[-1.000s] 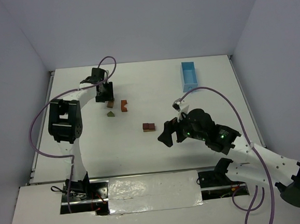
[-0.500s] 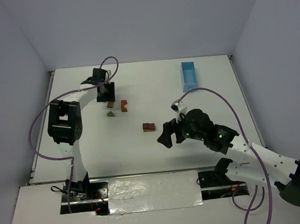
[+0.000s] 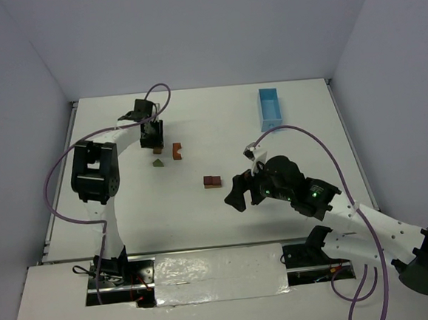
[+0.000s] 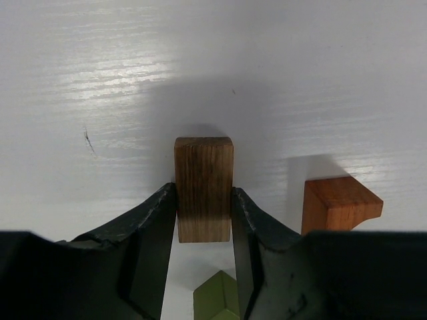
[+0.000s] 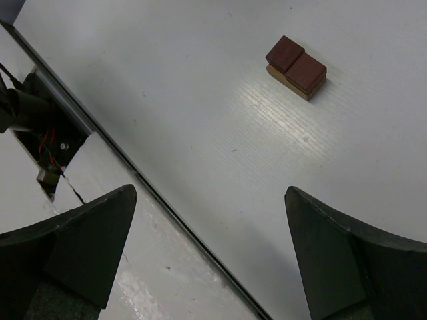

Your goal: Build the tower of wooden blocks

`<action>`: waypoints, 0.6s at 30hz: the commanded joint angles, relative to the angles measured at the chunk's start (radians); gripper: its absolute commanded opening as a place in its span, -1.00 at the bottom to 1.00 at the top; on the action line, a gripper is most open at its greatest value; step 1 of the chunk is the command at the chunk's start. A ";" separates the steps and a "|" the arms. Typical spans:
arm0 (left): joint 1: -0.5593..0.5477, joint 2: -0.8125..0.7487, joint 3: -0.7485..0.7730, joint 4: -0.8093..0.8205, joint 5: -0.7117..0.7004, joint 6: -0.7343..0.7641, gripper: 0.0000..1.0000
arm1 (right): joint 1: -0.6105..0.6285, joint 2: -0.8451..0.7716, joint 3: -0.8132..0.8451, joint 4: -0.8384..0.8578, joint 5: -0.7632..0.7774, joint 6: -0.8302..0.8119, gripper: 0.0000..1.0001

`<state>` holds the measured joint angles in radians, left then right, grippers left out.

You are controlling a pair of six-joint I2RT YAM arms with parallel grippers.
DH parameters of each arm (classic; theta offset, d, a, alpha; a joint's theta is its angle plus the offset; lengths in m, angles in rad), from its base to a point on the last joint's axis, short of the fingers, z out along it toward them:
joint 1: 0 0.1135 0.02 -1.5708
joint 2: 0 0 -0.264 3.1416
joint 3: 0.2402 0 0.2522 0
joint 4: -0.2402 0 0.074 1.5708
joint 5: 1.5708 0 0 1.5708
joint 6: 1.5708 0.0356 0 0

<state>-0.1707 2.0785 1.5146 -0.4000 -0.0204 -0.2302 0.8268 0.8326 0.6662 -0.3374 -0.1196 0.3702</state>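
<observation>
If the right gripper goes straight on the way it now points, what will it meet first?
Most likely the bare table; the dark red blocks lie aside from that line, though depth is unclear.

White table boxed in by plain pale walls, seen from above.
The table (image 3: 226,226) has a matte white top with fine streaks like brushed grain and one small dark scratch (image 4: 89,140). A back wall (image 3: 204,35), a left wall (image 3: 13,146) and a right wall (image 3: 398,101), all a plain pale lavender-grey, rise from its edges. At the near edge a crinkled silvery strip (image 3: 219,267) sits in a white ledge (image 3: 55,313). Soft light from above leaves a bright sheen (image 4: 113,83) on the tabletop.
</observation>
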 commanded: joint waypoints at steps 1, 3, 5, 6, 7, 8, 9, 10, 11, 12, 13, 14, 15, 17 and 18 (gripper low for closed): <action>-0.006 0.025 0.047 -0.016 0.013 0.023 -0.05 | 0.006 -0.013 0.000 0.009 0.005 -0.028 0.99; -0.006 0.020 0.052 -0.020 0.007 0.022 -0.27 | 0.006 -0.016 0.001 0.006 0.011 -0.033 0.99; -0.012 -0.012 0.056 -0.028 -0.004 0.019 -0.43 | 0.006 -0.020 0.001 0.009 0.012 -0.037 0.99; -0.021 -0.029 0.059 -0.034 -0.010 0.020 -0.48 | 0.006 -0.018 0.001 0.012 0.012 -0.040 0.99; -0.027 -0.044 0.071 -0.045 -0.019 0.019 -0.55 | 0.005 -0.018 0.000 0.021 0.011 -0.042 0.99; -0.035 -0.085 0.081 -0.077 -0.042 0.019 -0.61 | 0.006 -0.020 -0.002 0.029 0.009 -0.047 0.99; -0.053 -0.110 0.088 -0.095 -0.046 0.019 -0.65 | 0.005 -0.024 -0.005 0.040 0.008 -0.048 0.99; -0.062 -0.135 0.104 -0.118 -0.043 0.019 -0.70 | 0.003 -0.029 -0.014 0.066 0.009 -0.048 0.99; -0.084 -0.187 0.111 -0.161 -0.030 0.014 -0.72 | 0.006 -0.036 -0.020 0.084 0.000 -0.053 0.99; -0.093 -0.216 0.116 -0.181 -0.015 0.009 -0.73 | 0.006 -0.055 -0.028 0.103 -0.009 -0.053 0.99; -0.107 -0.266 0.125 -0.204 0.002 0.005 -0.76 | 0.006 -0.061 -0.042 0.141 -0.020 -0.056 0.99; -0.134 -0.288 0.131 -0.253 0.031 0.003 -0.78 | 0.015 -0.069 -0.045 0.155 -0.028 -0.077 0.99; -0.150 -0.313 0.136 -0.276 0.052 -0.004 -0.80 | 0.024 -0.075 -0.047 0.178 -0.032 -0.091 0.99; -0.202 -0.377 0.124 -0.328 0.124 -0.009 -0.82 | 0.088 -0.079 -0.036 0.181 0.015 -0.147 0.99; -0.220 -0.399 0.113 -0.341 0.146 -0.014 -0.91 | 0.119 -0.082 -0.027 0.186 0.059 -0.168 0.99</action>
<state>-0.3382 1.7676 1.6085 -0.6369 0.0174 -0.2375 0.8753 0.7742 0.6235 -0.2451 -0.1093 0.2882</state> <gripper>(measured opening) 0.451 0.996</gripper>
